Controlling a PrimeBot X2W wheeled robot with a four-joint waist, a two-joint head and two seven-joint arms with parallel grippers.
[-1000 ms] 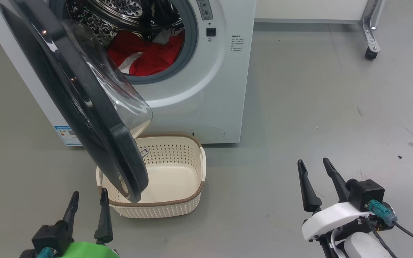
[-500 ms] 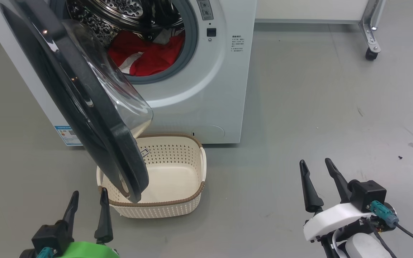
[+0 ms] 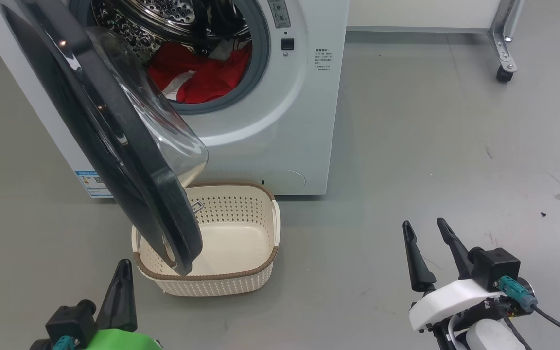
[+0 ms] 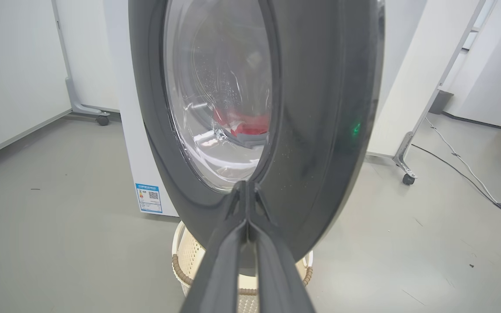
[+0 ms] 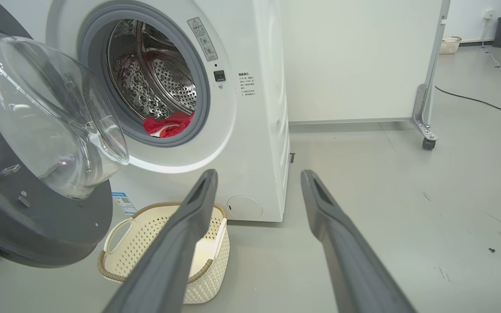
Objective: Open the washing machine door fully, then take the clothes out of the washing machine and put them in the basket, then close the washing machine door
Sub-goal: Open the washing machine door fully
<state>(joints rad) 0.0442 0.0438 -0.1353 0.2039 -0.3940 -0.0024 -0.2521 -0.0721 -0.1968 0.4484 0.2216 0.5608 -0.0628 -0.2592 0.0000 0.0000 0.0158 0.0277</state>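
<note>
Looking down in the head view at a big white front-loading washing machine (image 3: 280, 121) at 12 o'clock; finding its large round glossy black door with the bulging clear glass bowl (image 3: 114, 160) swung partway out toward 10 o'clock, lower edge hanging over the left end of a small cream perforated plastic basket with a brown woven-look rim (image 3: 260, 265); basket sitting on the grey floor (image 3: 406, 146) just in front of the machine; bright red clothes with white trim (image 3: 202, 73) heaped low inside the steel drum (image 3: 163, 12).

Down at 7 o'clock, left gripper (image 3: 124, 266) with fingers pressed tight together, gripping nothing, just beside the basket's left rim; from the left wrist view, tips aimed at the door's dark outer face, contact impossible to tell.

Over at 4 o'clock, right gripper (image 3: 425, 223) with fingers spread wide, empty, well apart from machine and basket, above bare floor.
</note>
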